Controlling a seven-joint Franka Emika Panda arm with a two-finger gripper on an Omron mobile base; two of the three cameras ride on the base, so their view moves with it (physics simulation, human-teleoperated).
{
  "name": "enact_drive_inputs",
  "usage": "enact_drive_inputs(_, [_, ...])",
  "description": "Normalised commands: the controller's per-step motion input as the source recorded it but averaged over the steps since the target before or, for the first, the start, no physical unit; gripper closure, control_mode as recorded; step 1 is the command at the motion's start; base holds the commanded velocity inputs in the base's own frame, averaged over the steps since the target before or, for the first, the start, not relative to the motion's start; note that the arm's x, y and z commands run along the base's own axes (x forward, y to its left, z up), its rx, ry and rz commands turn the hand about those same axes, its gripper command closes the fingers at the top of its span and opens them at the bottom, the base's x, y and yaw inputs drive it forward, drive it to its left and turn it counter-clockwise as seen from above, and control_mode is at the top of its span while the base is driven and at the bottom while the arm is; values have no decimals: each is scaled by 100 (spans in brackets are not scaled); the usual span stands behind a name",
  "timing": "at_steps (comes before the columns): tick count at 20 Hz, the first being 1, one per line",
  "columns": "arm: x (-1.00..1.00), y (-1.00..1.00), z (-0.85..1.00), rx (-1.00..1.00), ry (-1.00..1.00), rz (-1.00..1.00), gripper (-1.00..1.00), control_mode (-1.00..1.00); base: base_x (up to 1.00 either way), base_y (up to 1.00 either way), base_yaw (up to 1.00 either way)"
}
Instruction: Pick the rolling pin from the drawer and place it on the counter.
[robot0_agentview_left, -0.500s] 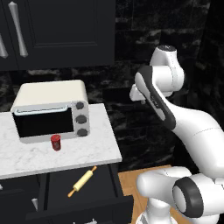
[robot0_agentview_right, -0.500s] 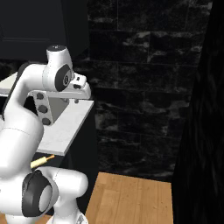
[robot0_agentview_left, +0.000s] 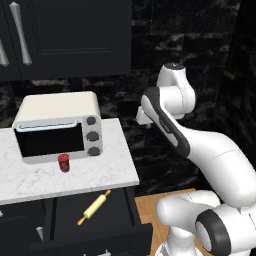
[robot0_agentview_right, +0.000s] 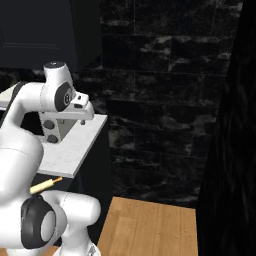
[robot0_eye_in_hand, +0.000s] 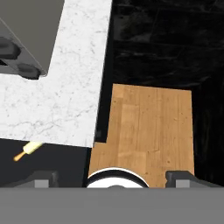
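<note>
The rolling pin lies slantwise in the open black drawer below the white marble counter. My gripper hangs in the air beyond the counter's right end, well above the drawer, and is open with nothing in it. Seen from the right base, the gripper sits just past the counter's corner, and one end of the rolling pin pokes out under the slab. In the hand view the fingertips stand wide apart, with one end of the rolling pin far to the lower left.
A toaster oven stands at the back of the counter with a small red can in front of it. Black wall cabinets with silver handles hang above. Wooden floor lies under the hand, and a dark stone wall is behind.
The hand has swung left and down a little, closer to the counter's right end. The rolling pin, drawer and can have not moved.
</note>
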Motion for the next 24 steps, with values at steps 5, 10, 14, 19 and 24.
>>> enact_drive_inputs(5, [-3,51,-49,0,0,0,-100,-100,0,0,0])
enact_drive_inputs(10, [-43,41,-58,0,-4,0,-100,-100,0,0,0])
enact_drive_inputs(14, [-66,61,-64,0,-2,0,-100,-100,0,0,0])
enact_drive_inputs(19, [-78,62,-45,4,-1,0,-100,-100,0,0,0])
enact_drive_inputs(24, [-70,67,-45,6,0,0,-100,-100,0,0,0])
